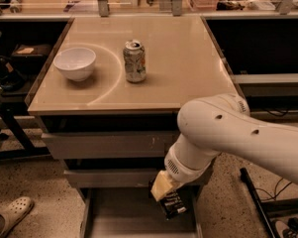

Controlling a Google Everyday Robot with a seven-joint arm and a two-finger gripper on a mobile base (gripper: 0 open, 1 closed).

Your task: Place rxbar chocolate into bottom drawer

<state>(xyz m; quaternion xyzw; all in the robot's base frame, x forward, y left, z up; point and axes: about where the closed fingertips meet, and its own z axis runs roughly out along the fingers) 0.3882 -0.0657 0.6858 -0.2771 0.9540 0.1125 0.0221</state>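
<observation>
My gripper [167, 198] hangs from the white arm in front of the drawers, over the right part of the open bottom drawer [124, 217]. It is shut on the rxbar chocolate [172, 204], a dark flat bar with white lettering that sticks out below the fingers. The bar is above the drawer's flat floor and does not touch it. The bottom drawer is pulled out toward me; the two drawers above it are closed.
A white bowl [75, 63] and a silver soda can [134, 61] stand on the beige tabletop [178, 58]. A shoe [10, 216] lies on the speckled floor at lower left. Dark stand legs and cables are at lower right.
</observation>
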